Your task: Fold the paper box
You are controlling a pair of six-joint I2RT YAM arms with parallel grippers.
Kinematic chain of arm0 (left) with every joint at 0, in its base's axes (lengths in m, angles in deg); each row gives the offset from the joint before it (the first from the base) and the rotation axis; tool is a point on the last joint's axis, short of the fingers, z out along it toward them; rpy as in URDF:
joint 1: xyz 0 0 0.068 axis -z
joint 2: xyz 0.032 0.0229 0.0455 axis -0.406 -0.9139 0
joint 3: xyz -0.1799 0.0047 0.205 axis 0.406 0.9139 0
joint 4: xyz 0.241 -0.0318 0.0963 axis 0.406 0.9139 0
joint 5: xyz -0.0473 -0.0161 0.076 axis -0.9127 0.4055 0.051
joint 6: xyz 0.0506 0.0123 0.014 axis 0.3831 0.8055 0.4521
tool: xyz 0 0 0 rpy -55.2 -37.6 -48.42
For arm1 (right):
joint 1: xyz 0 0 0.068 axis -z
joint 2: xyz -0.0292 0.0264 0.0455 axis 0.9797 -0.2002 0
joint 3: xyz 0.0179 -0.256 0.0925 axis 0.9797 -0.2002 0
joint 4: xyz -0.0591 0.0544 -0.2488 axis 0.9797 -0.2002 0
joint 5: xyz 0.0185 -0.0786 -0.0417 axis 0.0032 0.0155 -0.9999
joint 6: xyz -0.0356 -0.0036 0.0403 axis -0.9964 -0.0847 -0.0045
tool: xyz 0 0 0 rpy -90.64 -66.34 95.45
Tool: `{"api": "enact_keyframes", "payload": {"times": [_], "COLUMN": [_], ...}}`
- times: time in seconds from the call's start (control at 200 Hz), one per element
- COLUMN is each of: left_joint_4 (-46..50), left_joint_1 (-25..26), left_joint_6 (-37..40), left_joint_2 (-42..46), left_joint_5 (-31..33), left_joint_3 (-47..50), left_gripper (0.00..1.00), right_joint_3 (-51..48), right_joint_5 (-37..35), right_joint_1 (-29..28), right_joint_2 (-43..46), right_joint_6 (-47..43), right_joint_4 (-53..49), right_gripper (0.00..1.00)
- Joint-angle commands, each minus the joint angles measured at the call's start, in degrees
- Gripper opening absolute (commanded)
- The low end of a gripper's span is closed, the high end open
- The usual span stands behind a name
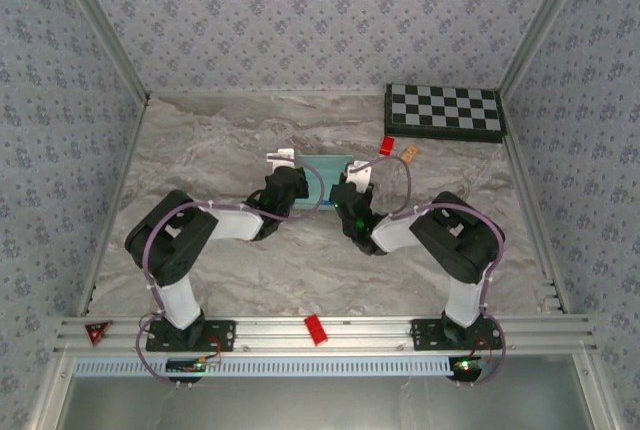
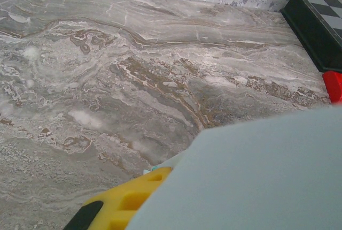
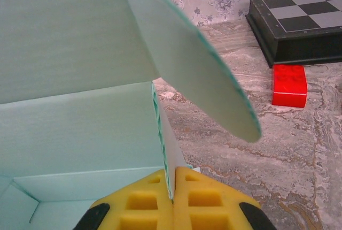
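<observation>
One paper box (image 1: 322, 182), partly formed, stands mid-table between both arms, with a rounded flap (image 3: 214, 80) raised open. The right gripper (image 3: 173, 200) pinches a side wall (image 3: 160, 133) between nearly closed jaws. The left gripper (image 1: 296, 188) sits at the opposite end; card partly hides its jaws, so its state cannot be told. Judged step: erecting the walls. The next move calls for tucking the flap while that wall is held steady.

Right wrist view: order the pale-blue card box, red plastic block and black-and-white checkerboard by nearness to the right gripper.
1. Pale-blue card box, clamped in the right gripper.
2. Red plastic block, on the table to the right.
3. Black-and-white checkerboard, behind the block, upper right.
</observation>
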Motion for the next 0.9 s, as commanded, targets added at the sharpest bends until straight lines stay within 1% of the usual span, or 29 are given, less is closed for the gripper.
{"api": "enact_keyframes", "payload": {"times": [0.0, 0.225, 0.455, 0.675, 0.9], "left_joint_4": [1.9, 1.6, 1.6, 1.6, 1.4], "left_joint_1": [0.9, 1.2, 1.3, 1.3, 1.3], "left_joint_6": [-1.0, -1.4, -1.4, -1.4, -1.3], "left_joint_2": [0.8, 1.2, 2.2, 2.5, 3.0], "left_joint_5": [-1.7, -0.6, 0.8, 1.2, 1.7], "left_joint_3": [2.1, 3.7, 5.0, 5.3, 6.1], "left_gripper": [0.10, 0.10, 0.13, 0.14, 0.18], "right_joint_3": [-1.3, -2.1, -2.9, -3.9, -4.9], "right_joint_5": [-1.5, -2.7, -3.8, -4.4, -4.7], "right_joint_1": [-0.7, -1.4, -1.8, -2.0, -2.1], "right_joint_2": [0.9, 1.4, 2.6, 3.8, 5.4], "right_joint_6": [2.9, 3.6, 3.5, 3.2, 3.2], "right_joint_4": [-2.5, -3.2, -4.2, -4.9, -5.8], "right_gripper": [0.05, 0.07, 0.10, 0.15, 0.16]}}
